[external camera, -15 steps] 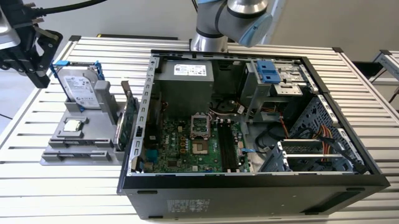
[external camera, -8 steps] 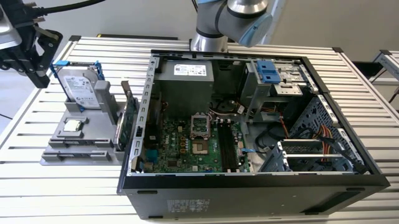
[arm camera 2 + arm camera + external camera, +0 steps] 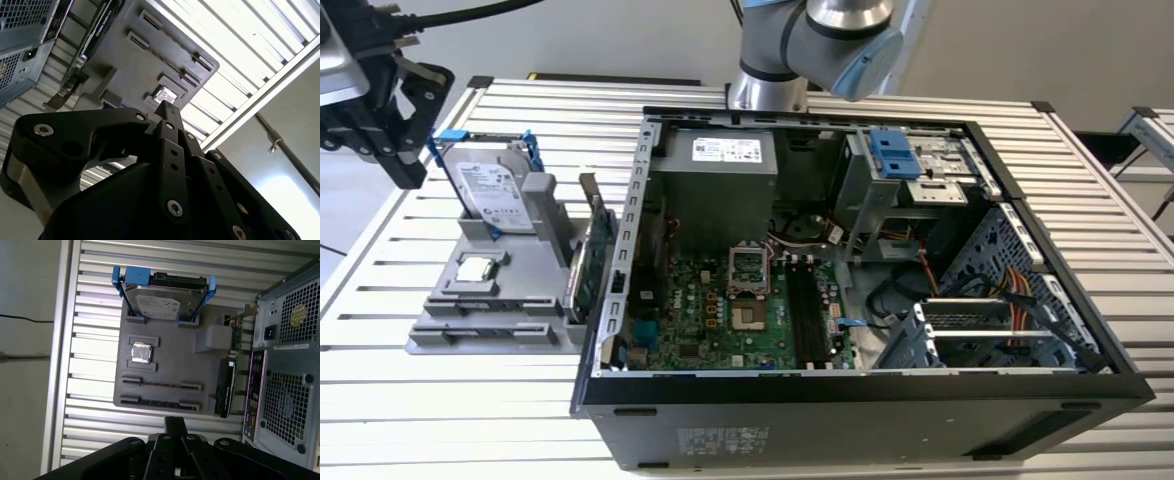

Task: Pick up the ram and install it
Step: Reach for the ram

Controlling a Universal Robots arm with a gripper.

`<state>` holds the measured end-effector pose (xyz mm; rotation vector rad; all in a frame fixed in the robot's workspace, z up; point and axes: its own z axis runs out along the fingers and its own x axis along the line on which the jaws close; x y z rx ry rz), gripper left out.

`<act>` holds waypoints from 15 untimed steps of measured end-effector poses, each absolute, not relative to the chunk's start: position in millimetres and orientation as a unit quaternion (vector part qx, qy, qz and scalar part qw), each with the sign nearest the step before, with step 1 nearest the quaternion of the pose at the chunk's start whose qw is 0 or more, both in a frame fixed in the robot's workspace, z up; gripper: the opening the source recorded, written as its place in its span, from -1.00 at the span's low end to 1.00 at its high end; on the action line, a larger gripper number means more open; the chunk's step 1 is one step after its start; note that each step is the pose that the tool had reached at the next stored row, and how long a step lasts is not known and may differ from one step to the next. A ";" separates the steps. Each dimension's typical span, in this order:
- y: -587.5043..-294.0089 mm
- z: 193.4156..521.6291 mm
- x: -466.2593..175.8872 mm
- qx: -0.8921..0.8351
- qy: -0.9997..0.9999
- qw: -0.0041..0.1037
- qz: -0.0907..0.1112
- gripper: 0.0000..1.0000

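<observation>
The gripper [image 3: 175,422] is hanging in the air with its two black fingers pressed together at the tips, and nothing is showing between them in either wrist view. In the exterior view it is hovering high at that view's left [image 3: 403,175], above the table [image 3: 374,400] and clear of everything on it.

Just past the fingertips in the first wrist view, a grey tray [image 3: 170,367] is lying flat on the slatted table. Two long slots are running across its closest end. A thin dark strip is standing on edge in the closer slot, and this is probably the ram [image 3: 160,402], though I cannot tell for certain. It is sitting apart from the gripper, untouched.

Farther along the tray, a small silver chip [image 3: 140,353] is resting in its square seat. Beyond that, a hard drive [image 3: 162,302] with blue rails is leaning in its cradle. A green card [image 3: 594,260] is standing on edge at the tray's side, next to the open computer case [image 3: 854,400].
</observation>
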<state>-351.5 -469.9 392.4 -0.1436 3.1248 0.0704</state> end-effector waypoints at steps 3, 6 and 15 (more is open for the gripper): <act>-469.9 392.4 -351.5 -0.049 0.999 0.006 0.022 -1.00; -469.9 392.3 -351.6 -0.052 0.998 0.006 0.023 -1.00; -469.9 392.4 -351.6 -0.071 0.997 0.006 0.023 -1.00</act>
